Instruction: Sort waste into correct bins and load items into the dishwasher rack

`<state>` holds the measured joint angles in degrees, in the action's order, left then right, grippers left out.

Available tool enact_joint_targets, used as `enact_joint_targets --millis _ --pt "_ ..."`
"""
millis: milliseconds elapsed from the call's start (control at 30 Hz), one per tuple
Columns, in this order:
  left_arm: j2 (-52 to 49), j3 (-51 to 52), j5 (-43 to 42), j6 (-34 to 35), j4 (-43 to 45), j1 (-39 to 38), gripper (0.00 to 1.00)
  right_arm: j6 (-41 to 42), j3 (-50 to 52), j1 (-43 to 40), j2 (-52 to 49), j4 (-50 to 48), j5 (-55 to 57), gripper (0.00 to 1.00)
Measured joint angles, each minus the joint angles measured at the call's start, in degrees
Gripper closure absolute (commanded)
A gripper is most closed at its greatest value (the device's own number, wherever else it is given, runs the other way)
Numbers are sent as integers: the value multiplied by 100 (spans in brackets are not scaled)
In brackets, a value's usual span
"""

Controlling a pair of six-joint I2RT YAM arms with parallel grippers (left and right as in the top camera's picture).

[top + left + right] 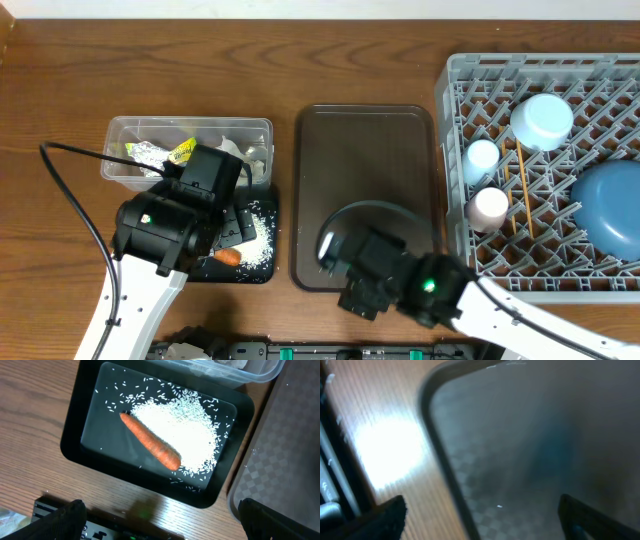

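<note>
Carrot and rice lie in the black tray. Left gripper hangs wide open above; right gripper gapes empty over the brown serving tray. A careless dip could scatter the grains.

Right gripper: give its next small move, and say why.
Probably lift the right gripper away from the brown serving tray and pull back: its jaws stand open holding nothing, no waste shows on it, and the bowl, pink cup, light blue cup and chopsticks already sit in the dishwasher rack.
</note>
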<state>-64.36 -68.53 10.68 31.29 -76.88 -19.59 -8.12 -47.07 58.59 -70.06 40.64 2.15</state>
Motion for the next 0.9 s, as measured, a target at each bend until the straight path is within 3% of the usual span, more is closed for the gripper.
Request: enact_joint_targets --millis 200,900 --pt "0 0 0 0 0 0 0 142 0 -538 199 7 22 1" --pt "0 0 0 0 0 0 0 170 0 -546 199 17 17 1"
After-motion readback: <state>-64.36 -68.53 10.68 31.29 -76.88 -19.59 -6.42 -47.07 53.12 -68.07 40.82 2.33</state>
